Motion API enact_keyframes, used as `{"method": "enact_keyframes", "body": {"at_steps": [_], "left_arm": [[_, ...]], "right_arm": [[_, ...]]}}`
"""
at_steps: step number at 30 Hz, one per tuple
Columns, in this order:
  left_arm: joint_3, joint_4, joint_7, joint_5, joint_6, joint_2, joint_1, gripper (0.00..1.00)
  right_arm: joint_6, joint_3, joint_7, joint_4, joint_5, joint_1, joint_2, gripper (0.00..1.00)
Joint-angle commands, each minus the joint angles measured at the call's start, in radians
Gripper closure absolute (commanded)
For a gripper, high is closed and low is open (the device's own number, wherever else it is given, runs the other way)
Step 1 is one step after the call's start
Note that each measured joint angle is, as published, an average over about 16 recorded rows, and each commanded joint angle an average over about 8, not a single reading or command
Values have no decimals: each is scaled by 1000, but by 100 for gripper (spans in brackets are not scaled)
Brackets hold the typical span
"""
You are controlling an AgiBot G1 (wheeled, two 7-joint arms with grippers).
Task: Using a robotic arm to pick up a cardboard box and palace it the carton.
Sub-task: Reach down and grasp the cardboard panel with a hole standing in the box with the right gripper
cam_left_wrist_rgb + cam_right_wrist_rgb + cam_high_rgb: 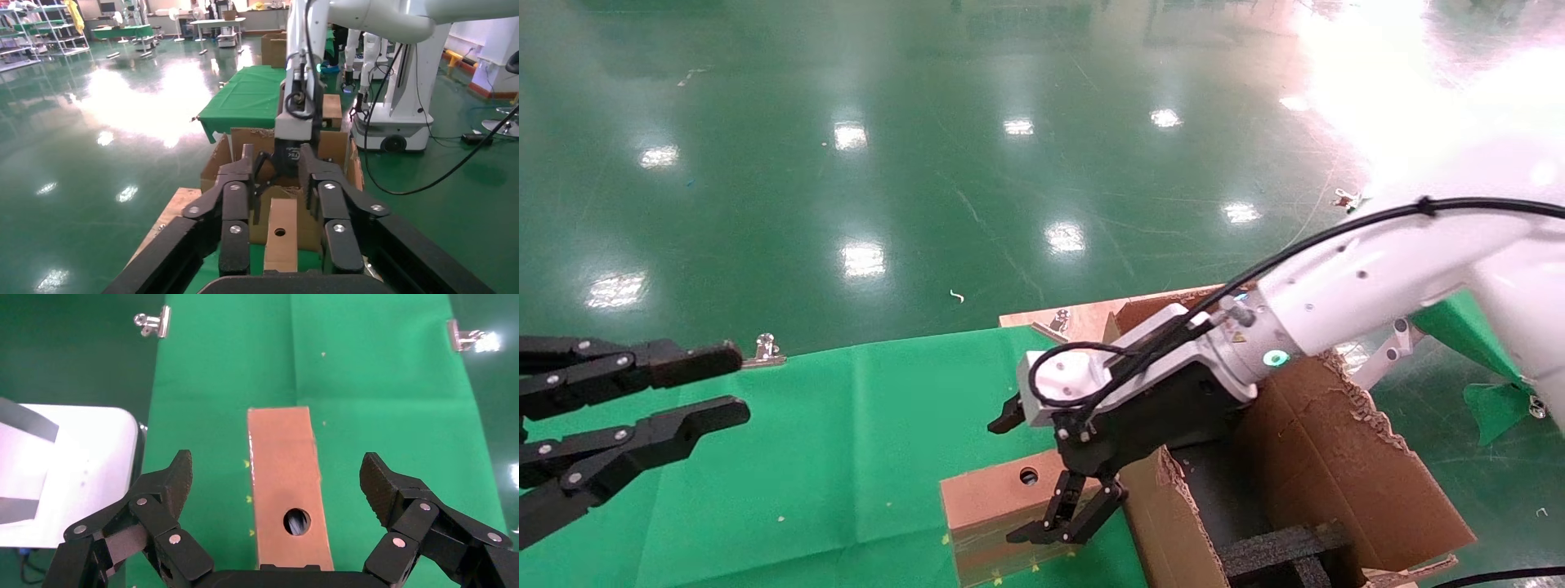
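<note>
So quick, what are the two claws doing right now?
Left gripper: open, holding nothing, off to the left over the green cloth.
Right gripper: open around the small cardboard box, not yet gripping.

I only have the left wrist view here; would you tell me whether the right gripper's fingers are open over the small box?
Observer: Yes, the right gripper is open, straddling the cardboard box.
Operator: Are the fingers touching it?
Observer: No; green cloth shows between each finger and the box.
Operator: What is inside the carton?
Observer: Black foam blocks; the left gripper hangs open, away from both.
</note>
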Motion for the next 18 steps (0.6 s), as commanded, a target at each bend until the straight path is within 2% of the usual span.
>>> {"method": "enact_keyframes", "body": {"at_steps": [1,10,17,18], "left_arm": [[0,0,0,0,0,0,0,100],[0,0,0,0,0,0,0,100],[0,0,0,0,0,0,0,100],[0,0,0,0,0,0,0,97]], "right_arm": [[0,-42,-19,-30,-14,26,-19,0],[4,-203,-128,-166,-68,113,-112,0],[8,-286,-199,-254,-84,156,-179,0],[8,-296,-208,-264,-86,160,-188,0]]}}
